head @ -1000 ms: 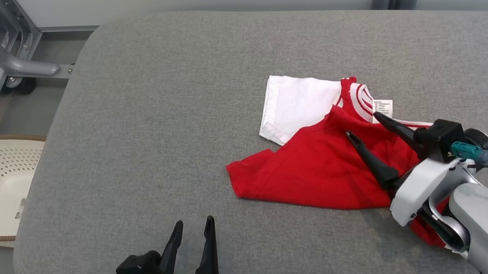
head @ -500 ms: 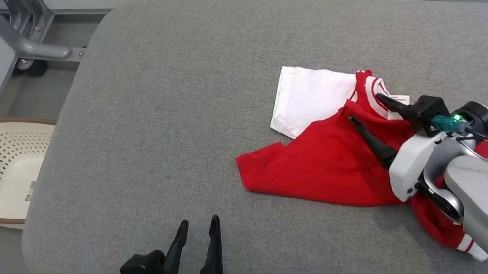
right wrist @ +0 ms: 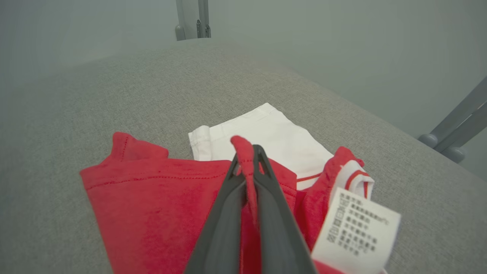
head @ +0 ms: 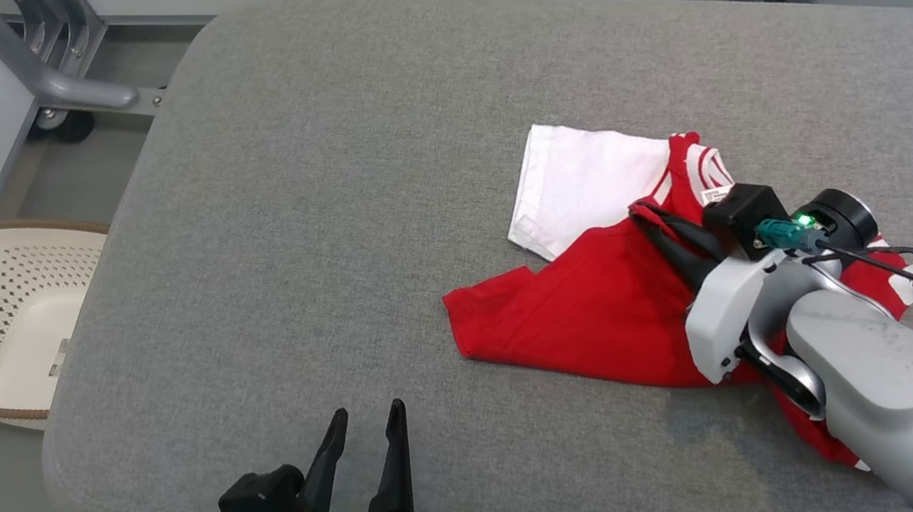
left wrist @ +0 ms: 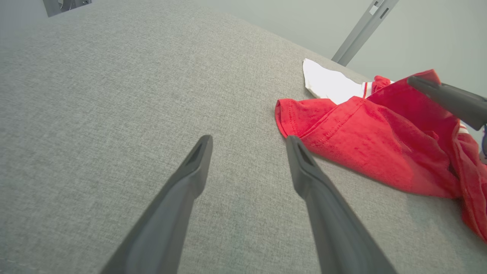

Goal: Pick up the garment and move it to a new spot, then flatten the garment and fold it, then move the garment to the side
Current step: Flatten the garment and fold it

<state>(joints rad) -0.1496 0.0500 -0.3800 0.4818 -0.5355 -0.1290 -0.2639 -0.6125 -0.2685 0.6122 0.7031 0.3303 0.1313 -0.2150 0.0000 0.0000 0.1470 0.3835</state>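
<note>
Closed since a few seconds ago on a fold of the red T-shirt (head: 584, 309) with the right tool (head: 640, 213); left tool (head: 367, 411) spread wide, empty.

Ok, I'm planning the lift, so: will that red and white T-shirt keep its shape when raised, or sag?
Likely floppy: the red and white T-shirt lies crumpled in folds, and the right tool pinches only a ridge of cloth, so the rest should hang. Probably light, as the fabric looks thin. It may drag on the grey cushion, whose weave looks coarse.
</note>
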